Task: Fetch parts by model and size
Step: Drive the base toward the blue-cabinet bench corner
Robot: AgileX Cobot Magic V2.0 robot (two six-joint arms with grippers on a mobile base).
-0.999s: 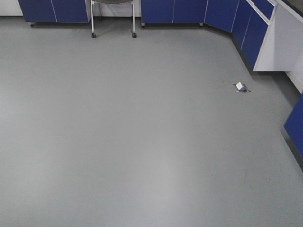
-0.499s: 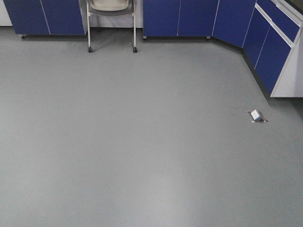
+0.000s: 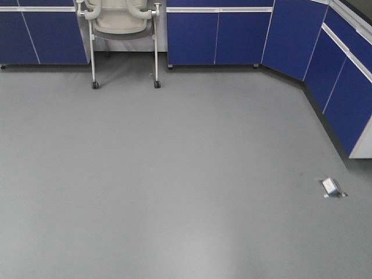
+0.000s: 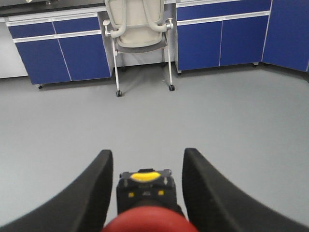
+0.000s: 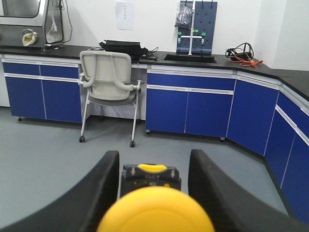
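Neither part nor gripper shows in the front view. In the left wrist view the red-capped push-button switch hangs over the floor between my left gripper's black fingers, its black base with a yellow tab pointing away from the camera. My left gripper is shut on it. In the right wrist view the yellow-capped push-button switch sits the same way inside my right gripper, which is shut on it. Both caps are blurred and hide where the fingers touch the parts.
Grey floor lies ahead. A beige wheeled chair stands against blue cabinets along the far wall, and more blue cabinets line the right side. A small metal floor box sits at the right.
The front view has advanced toward the far cabinets: chair and cabinets have grown and slid down the frame, and the floor box has moved down and right.
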